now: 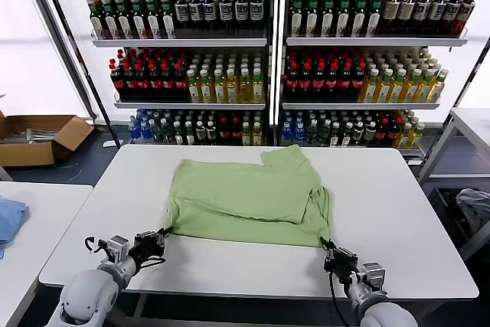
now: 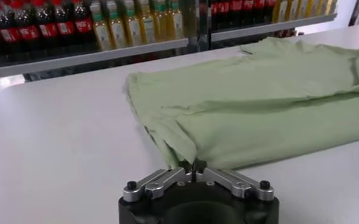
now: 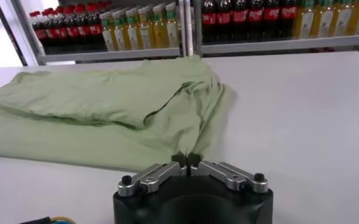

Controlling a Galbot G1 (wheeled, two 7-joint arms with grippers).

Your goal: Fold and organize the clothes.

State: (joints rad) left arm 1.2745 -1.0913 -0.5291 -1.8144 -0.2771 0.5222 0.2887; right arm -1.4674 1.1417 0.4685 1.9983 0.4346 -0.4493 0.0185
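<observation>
The polo shirt (image 1: 249, 198) is light green and of soft fabric, lying partly folded and flat on the white desk (image 1: 398, 212), slightly left of the middle. Its plain side faces up, with creases running across it. One part sticks out toward the far edge. Its two near corners are pinched and drawn tight.

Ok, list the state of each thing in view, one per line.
shirt: partly folded, lying flat on the table, near corners pinched.
left gripper: shut on the shirt's near left corner.
right gripper: shut on the shirt's near right corner.
table: white, bears the shirt.
cardboard box: open, on the floor at left.
bottles: upright in rows on shelves.
</observation>
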